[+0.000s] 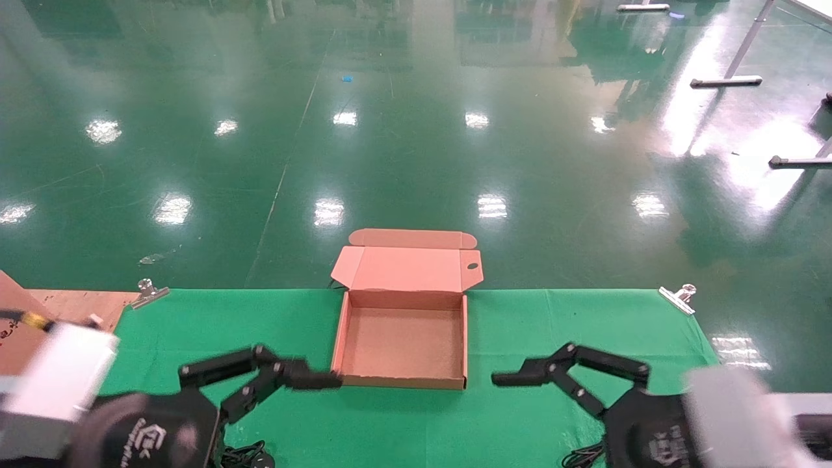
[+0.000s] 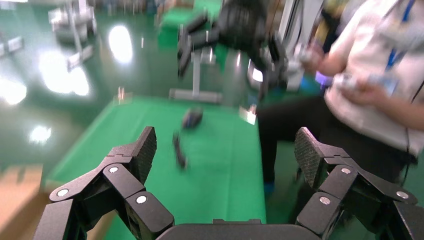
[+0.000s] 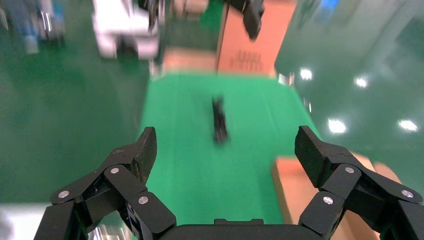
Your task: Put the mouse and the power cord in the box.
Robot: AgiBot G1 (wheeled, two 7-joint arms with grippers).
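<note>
A dark blurred shape point(image 2: 192, 118) is lying on the green cloth point(image 2: 220, 165) in the left wrist view, too smeared to name; the seated person point(image 2: 370, 85) is running off frame, head unseen.

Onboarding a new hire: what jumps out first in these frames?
The open box, pinkish-tan with its lid folded back, sits empty at the middle of the green table cover by the far edge. The left hand and right hand flank it, both spread open and holding nothing. In the left wrist view a small dark mouse lies on the green cloth, and a seated person is beside the table.
</note>
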